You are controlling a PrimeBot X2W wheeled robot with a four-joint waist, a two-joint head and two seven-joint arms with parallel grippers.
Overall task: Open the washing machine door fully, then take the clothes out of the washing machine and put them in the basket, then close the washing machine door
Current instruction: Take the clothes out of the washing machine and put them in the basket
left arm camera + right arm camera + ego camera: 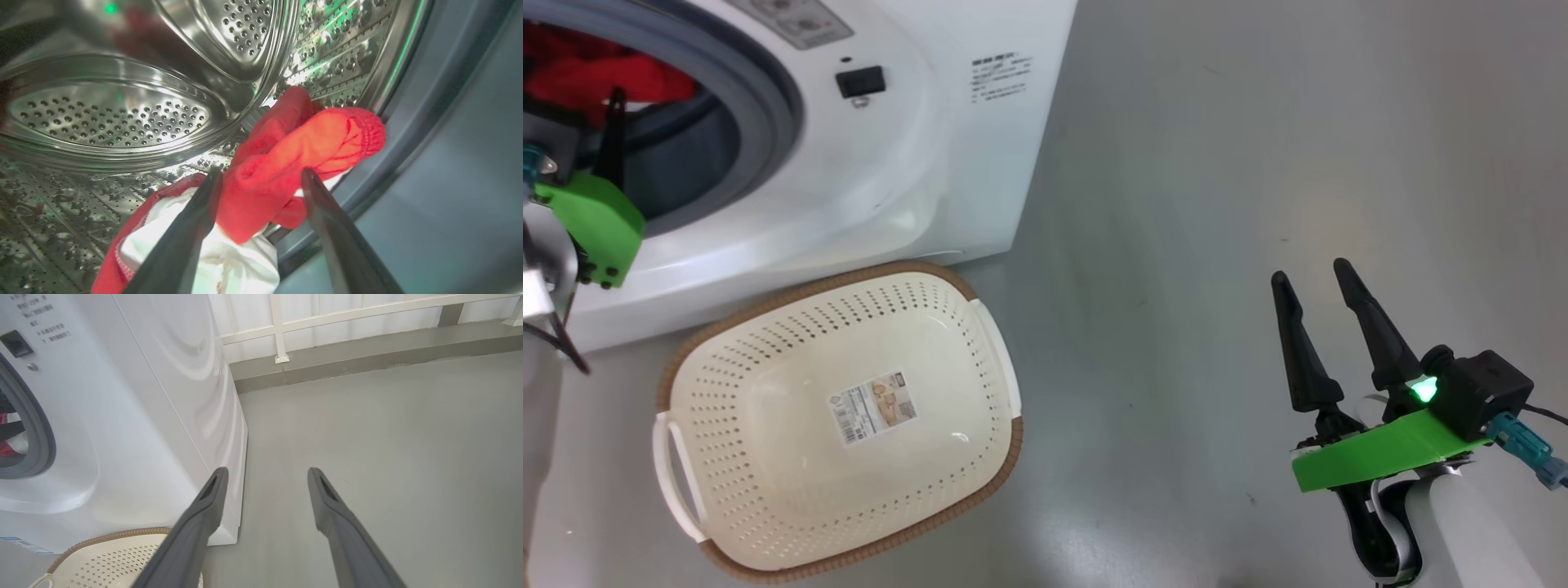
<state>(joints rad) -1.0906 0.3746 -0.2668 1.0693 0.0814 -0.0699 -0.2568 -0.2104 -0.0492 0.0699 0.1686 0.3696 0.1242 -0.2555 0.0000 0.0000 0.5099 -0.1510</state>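
Observation:
The white washing machine point(915, 163) stands at the upper left with its mouth uncovered; the washing machine door is out of view. Red and white clothes point(286, 155) lie in the steel drum point(110, 114), and also show red point(596, 73) in the head view. My left gripper point(261, 173) reaches into the drum, open, its fingers straddling a bunched red fold without pinching it. The cream basket point(768, 457) sits on the floor before the machine, sticker on its bare bottom. My right gripper point(1311, 273) hangs open over the floor at the right, holding nothing.
The grey-blue rubber ring point(768, 98) circles the mouth close to my left arm. Grey floor point(1217, 163) stretches to the right of the machine. A white railing point(282, 330) on a low kerb runs behind. The basket's rim point(106, 539) lies well to the left of my right fingers.

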